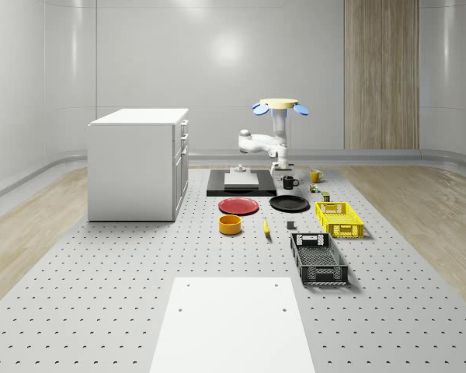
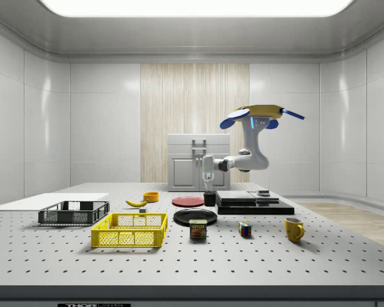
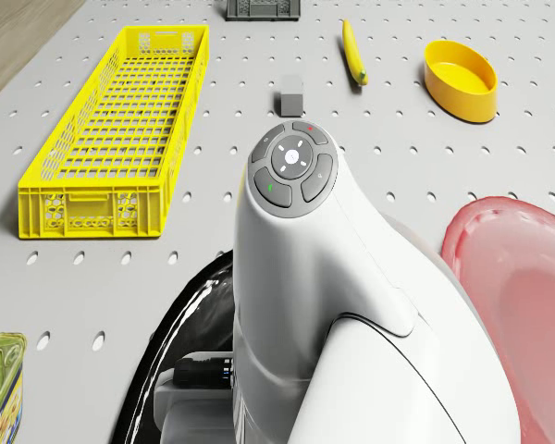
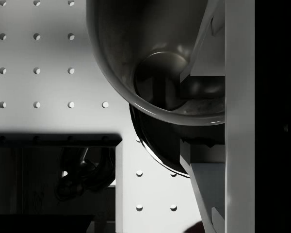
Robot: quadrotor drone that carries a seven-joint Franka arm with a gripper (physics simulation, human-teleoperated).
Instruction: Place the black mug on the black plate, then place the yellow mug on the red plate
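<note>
Your hand (image 4: 184, 109) is open around the glossy black mug's rim above the perforated counter (image 4: 36, 68); drone (image 2: 259, 115) hovers over the black slab (image 2: 256, 204).

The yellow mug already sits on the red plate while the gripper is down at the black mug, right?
Not quite. The yellow mug stands on the bare table, far from the red plate, as the side view shows. The rest holds: the gripper is down at the black mug, with the drone hovering above the dark platform.
</note>
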